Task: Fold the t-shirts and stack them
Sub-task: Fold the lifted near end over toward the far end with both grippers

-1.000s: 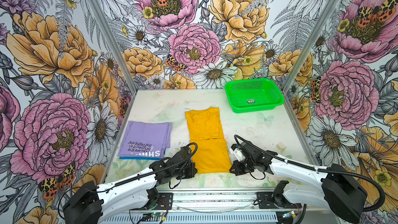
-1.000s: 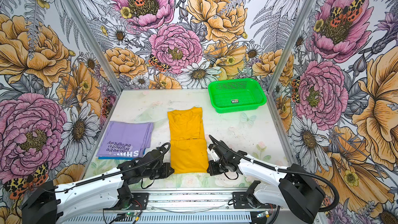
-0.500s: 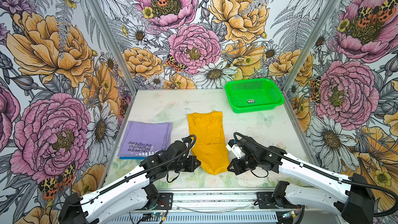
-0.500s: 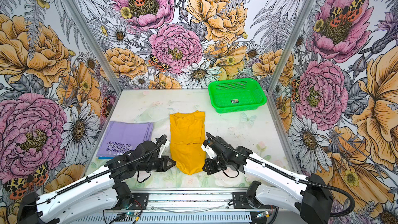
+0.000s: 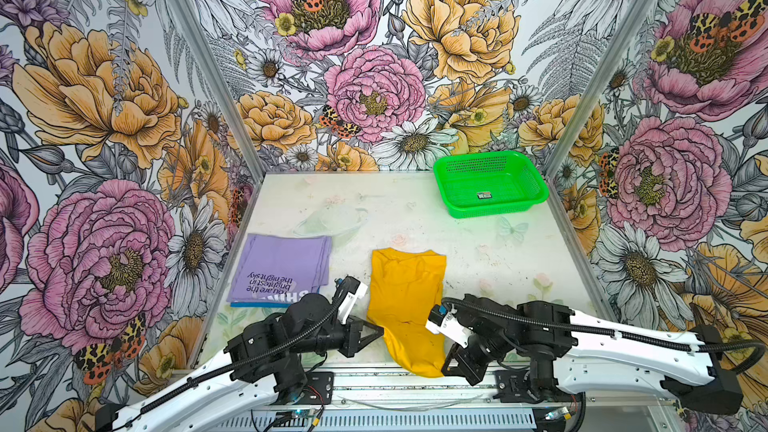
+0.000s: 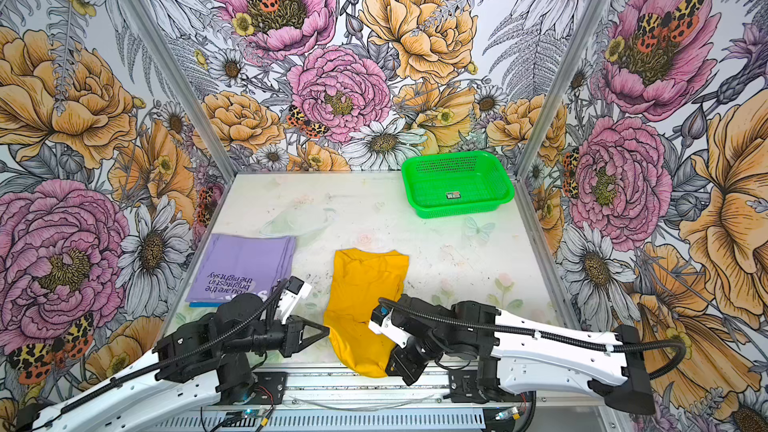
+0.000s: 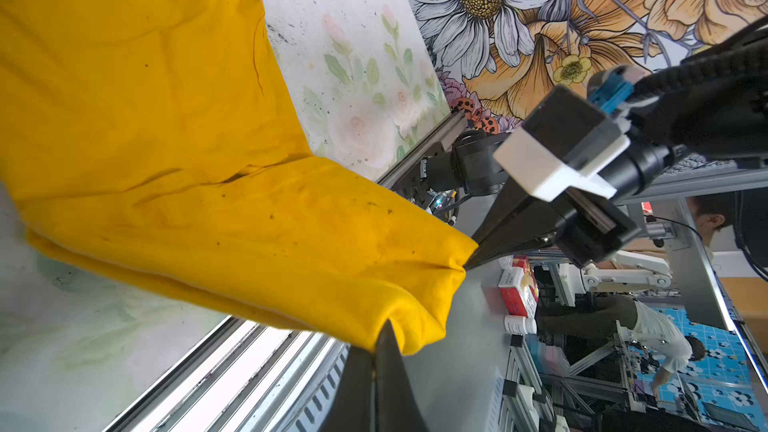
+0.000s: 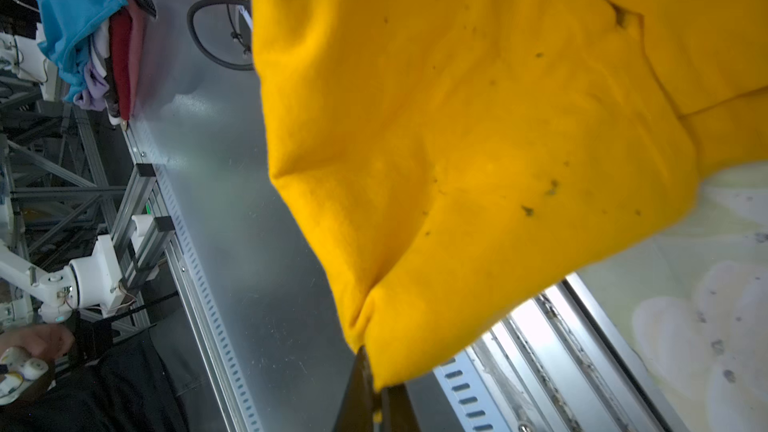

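Yellow t-shirt point(image 5: 405, 297) hangs between left gripper point(image 7: 383, 332) and right gripper point(image 8: 372, 367) (both clenched on it).

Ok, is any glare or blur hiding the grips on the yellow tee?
Left wrist: tee sharp, left pincer shut on its edge in plain sight; the rail behind is blown out white. Right wrist: right pincer grip readable too, rail glaring. Both top views: even light, no glare.
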Available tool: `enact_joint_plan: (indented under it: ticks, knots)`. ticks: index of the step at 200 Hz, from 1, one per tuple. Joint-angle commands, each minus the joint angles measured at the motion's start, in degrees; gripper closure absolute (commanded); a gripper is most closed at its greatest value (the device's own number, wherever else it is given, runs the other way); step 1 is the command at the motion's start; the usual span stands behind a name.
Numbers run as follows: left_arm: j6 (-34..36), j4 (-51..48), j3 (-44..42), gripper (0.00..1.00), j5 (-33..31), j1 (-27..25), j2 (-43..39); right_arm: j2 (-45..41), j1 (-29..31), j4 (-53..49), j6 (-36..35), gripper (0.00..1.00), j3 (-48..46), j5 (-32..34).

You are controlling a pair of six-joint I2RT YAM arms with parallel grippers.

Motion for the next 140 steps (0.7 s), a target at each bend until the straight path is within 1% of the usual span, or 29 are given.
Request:
enact_joint_plan:
  ticks: [1,19,31,44,62,85,102,122,128,131,140]
  knots:
    - [-0.3,-0.1,0.7,1.00,0.5,-0.3,-1.1,1.2,0.9,-0.8,-2.1,1.00,2.6,0.5]
    - [0.4,0.0,1.1,1.00,-0.3,-0.1,-0.4,2.3,0.5,-0.8,-3.4,1.00,3.7,2.0]
    - [1.1,0.0,1.4,1.00,-1.1,0.3,0.1,3.0,-0.9,-0.8,-4.2,1.00,4.3,2.9]
    - [2.0,0.0,1.7,1.00,-1.9,1.2,0.9,3.3,-3.9,-0.7,-4.8,1.00,4.7,3.4]
    - [3.7,0.2,2.7,1.00,-1.8,3.7,2.6,3.7,-10.3,-0.6,-4.9,1.00,4.8,2.9]
    - [6.0,1.9,3.8,1.00,0.4,9.3,5.5,4.8,-18.1,-0.3,-5.9,1.00,5.1,1.1]
    - [7.5,5.7,3.4,1.00,4.4,14.9,8.6,6.9,-23.1,0.1,-6.8,1.00,5.7,-0.3]
    - [9.1,10.5,3.8,1.00,8.8,21.5,14.1,10.7,-28.3,0.7,-8.2,1.00,6.2,-1.4]
    - [9.7,12.0,4.1,1.00,10.2,23.2,15.9,11.8,-28.7,1.1,-8.6,1.00,6.4,-1.6]
    - [9.9,12.8,4.3,1.00,10.8,24.0,16.7,12.4,-30.7,1.3,-8.8,1.00,6.5,-1.8]
    - [10.3,14.7,4.8,1.00,12.1,26.0,19.4,14.1,-32.7,2.0,-9.3,1.00,6.9,-2.1]
